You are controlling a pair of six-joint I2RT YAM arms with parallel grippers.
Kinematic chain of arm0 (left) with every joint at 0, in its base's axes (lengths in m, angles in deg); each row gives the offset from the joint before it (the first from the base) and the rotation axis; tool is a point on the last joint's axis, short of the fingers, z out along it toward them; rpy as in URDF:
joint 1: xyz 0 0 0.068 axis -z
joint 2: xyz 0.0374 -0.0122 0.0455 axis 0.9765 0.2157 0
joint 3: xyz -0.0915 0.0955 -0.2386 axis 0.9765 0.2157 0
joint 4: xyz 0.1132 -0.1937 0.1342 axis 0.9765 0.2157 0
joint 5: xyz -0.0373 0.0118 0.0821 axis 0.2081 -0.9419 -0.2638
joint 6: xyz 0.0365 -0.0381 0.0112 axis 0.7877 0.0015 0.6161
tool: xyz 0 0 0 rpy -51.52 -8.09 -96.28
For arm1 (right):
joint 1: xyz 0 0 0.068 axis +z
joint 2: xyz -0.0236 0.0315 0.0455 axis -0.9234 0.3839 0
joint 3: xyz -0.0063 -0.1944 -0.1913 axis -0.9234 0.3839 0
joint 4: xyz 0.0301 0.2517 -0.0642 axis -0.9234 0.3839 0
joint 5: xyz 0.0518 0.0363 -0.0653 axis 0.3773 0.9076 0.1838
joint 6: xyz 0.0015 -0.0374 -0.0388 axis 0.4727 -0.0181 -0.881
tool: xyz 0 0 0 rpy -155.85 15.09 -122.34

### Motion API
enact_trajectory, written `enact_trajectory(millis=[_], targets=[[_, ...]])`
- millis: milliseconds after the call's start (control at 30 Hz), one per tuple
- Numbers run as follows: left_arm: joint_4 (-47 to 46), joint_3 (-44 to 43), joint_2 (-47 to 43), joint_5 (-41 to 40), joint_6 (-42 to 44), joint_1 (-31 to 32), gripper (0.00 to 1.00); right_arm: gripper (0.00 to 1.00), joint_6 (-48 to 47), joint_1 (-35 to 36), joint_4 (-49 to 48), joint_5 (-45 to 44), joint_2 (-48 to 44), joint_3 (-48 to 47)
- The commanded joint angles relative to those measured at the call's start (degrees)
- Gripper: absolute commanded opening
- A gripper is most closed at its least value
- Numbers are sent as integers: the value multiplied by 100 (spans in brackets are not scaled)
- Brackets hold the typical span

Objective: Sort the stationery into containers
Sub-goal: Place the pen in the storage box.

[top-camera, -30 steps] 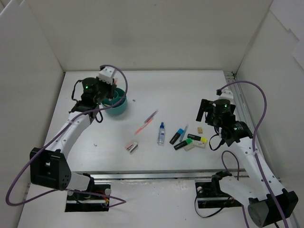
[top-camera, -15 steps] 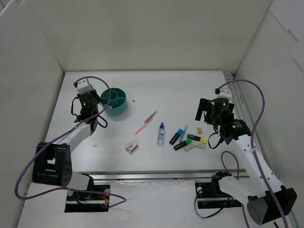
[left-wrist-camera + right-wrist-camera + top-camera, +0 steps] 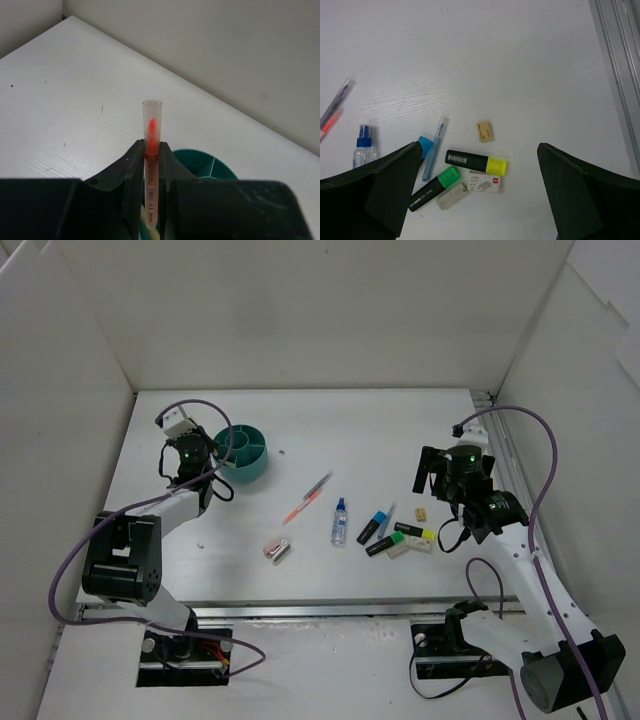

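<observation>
Top external: white table (image 3: 380,430), white walls (image 3: 300,310)

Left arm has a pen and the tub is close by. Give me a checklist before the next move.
1. Pen clamped in the left gripper: ok.
2. Pen above the tub: not ok; in the top view the gripper sits to the tub's left.
3. Tub upright, dividers showing: ok.
4. Target compartment free: cannot tell.
5. Right gripper open above the highlighters: ok.
6. Arms well apart: ok.
</observation>
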Motion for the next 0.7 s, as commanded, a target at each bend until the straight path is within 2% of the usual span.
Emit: enact_trajectory(millis=[0, 367, 500, 667], targets=[[-687, -450, 114, -23, -78, 12, 0, 98, -94, 5, -295, -234, 86, -212], [-784, -424, 554, -673, -33, 407, 1, 98, -138, -4, -295, -261, 60, -168], [-749, -371, 563, -1032, 116, 565, 13, 98, -138, 5, -295, -261, 51, -151], [-626, -240, 493, -1165, 108, 679, 20, 98, -120, 5, -295, -270, 25, -124]])
